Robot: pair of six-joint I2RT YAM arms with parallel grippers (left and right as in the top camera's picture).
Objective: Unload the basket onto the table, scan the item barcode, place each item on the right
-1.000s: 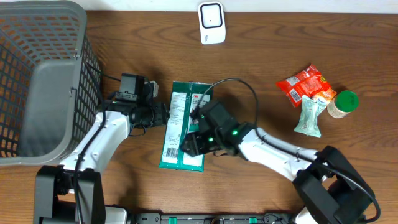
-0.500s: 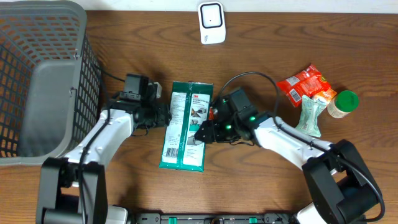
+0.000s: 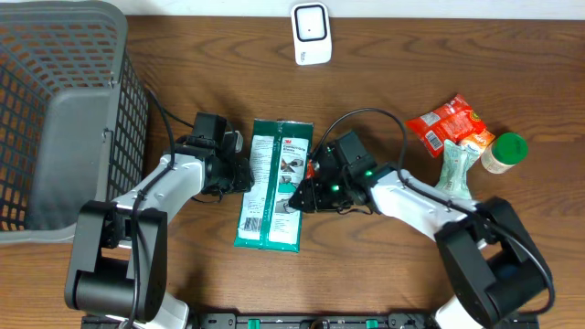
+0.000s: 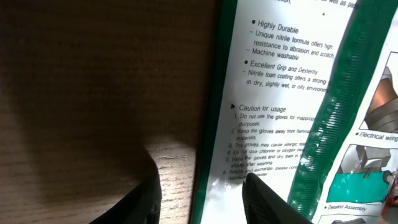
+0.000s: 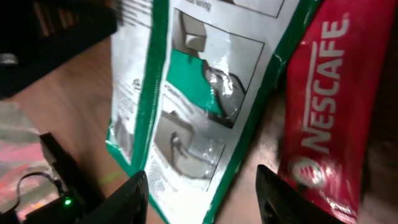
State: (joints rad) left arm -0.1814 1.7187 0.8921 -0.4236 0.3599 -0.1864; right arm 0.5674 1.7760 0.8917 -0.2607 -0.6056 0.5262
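Wooden table (image 3: 384,274). Upper left: grey mesh basket (image 3: 55,110). Top centre: white scanner (image 3: 311,34). Centre: green-and-white glove pack (image 3: 265,183) lying flat, red Nescafe stick (image 5: 320,118) just beside its right edge. Right side: red snack packet (image 3: 448,123), pale green sachet (image 3: 455,174) and green-capped jar (image 3: 505,152), clustered together.

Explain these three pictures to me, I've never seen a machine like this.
Two robot arms sit at a wooden table. The wide picture looks down from above; the two close-ups come from a camera on each wrist. On the table: a grey basket, a white device, likely the scanner, a green glove packet, a red Nescafe stick, snack packets and a green-lidded jar. The left gripper and right gripper stand open at the glove packet's long edges; neither visibly holds it.
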